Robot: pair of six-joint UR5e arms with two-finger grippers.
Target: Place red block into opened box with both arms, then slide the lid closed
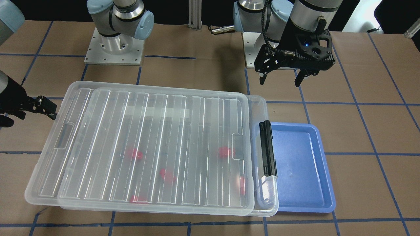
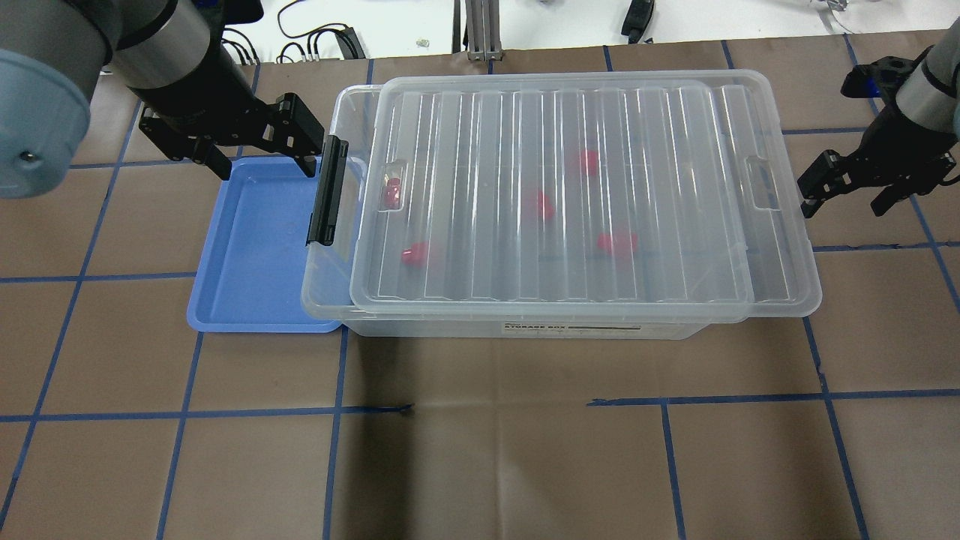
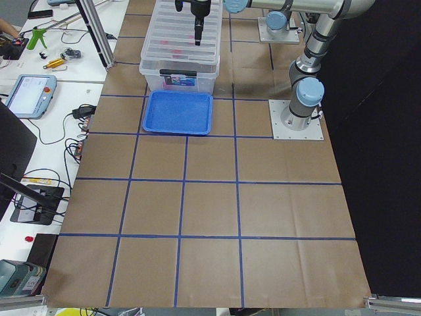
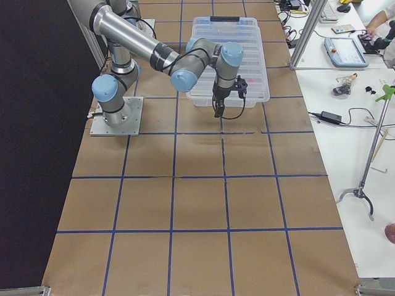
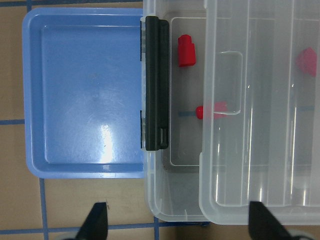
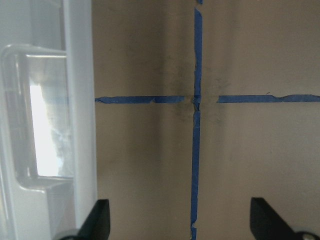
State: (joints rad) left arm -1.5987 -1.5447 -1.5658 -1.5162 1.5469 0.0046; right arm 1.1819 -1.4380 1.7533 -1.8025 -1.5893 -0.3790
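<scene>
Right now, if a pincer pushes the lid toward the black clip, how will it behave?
The lid probably slides easily: glossy plastic resting on the box rim. Its ribs suggest stiffness. Thin and clear, likely light; an off-centre push may skew it.

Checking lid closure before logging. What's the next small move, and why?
Probably bring the open right pincer in to the lid's short edge and nudge it toward the black clip bar. The left wrist view shows a gap there, leaving the box partly uncovered. The red blocks are already inside.
</scene>
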